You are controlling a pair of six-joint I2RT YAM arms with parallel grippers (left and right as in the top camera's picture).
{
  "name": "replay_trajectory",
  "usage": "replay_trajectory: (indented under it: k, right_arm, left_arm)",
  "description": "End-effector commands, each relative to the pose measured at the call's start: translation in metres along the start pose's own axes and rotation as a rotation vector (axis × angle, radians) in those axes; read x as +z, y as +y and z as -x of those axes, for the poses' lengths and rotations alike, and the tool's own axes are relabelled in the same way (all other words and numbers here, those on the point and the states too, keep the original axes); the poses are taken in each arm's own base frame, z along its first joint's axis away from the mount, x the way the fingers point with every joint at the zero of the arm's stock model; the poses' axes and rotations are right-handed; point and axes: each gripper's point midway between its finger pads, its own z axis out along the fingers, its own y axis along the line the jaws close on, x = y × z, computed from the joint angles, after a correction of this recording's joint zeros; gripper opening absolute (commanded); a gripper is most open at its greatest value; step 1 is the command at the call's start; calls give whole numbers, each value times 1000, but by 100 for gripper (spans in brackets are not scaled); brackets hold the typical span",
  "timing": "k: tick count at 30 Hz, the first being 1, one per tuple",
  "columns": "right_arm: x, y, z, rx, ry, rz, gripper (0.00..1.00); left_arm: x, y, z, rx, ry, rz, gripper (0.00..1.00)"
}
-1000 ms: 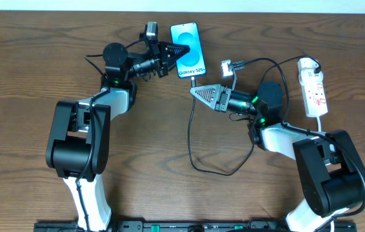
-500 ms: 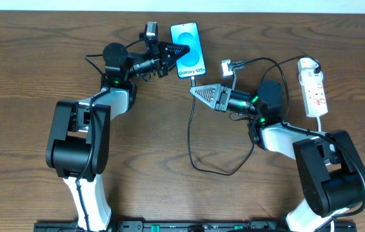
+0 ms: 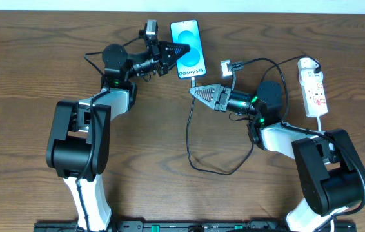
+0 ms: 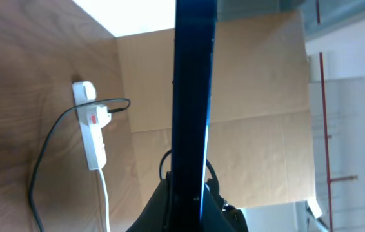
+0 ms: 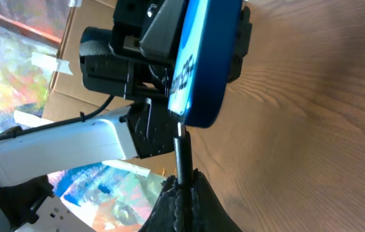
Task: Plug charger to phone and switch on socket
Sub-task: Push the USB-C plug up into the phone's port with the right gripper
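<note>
The phone (image 3: 189, 48), pale blue screen with darker blue circles, is held at the back centre by my left gripper (image 3: 175, 51), shut on its left edge. In the left wrist view the phone (image 4: 194, 96) shows edge-on between the fingers (image 4: 189, 193). My right gripper (image 3: 195, 91) is shut on the charger (image 3: 191, 129), a thin black cable, just below the phone's bottom edge. In the right wrist view the charger (image 5: 182, 154) rises from the fingers (image 5: 184, 183) and its tip meets the phone (image 5: 202, 64) at its bottom end. The socket (image 3: 314, 87), a white strip with red markings, lies at the far right.
The charger cable loops down across the table centre (image 3: 215, 169) and back up toward the socket. A white plug (image 3: 307, 64) sits in the socket's far end. The socket also shows in the left wrist view (image 4: 91, 135). Both arm bases stand at the front.
The left gripper and phone have not visibly moved. The right arm has not visibly moved.
</note>
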Motion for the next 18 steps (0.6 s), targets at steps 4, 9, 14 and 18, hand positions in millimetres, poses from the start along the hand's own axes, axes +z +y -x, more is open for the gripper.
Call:
replay_trajectory:
  k: [4, 9, 14, 18]
  right_arm:
    - [3, -2, 10, 3, -37, -8, 1]
    - [3, 1, 12, -14, -45, 1, 1]
    - [3, 6, 16, -32, -63, 15, 1]
    - [3, 6, 17, -32, -70, 13, 1]
  left_arm:
    - [1, -19, -22, 124, 103, -42, 7]
    - [0, -18, -27, 134, 138, -39, 7]
    - [0, -18, -30, 149, 153, -38, 7]
    - [-1, -17, -34, 153, 177, -35, 7]
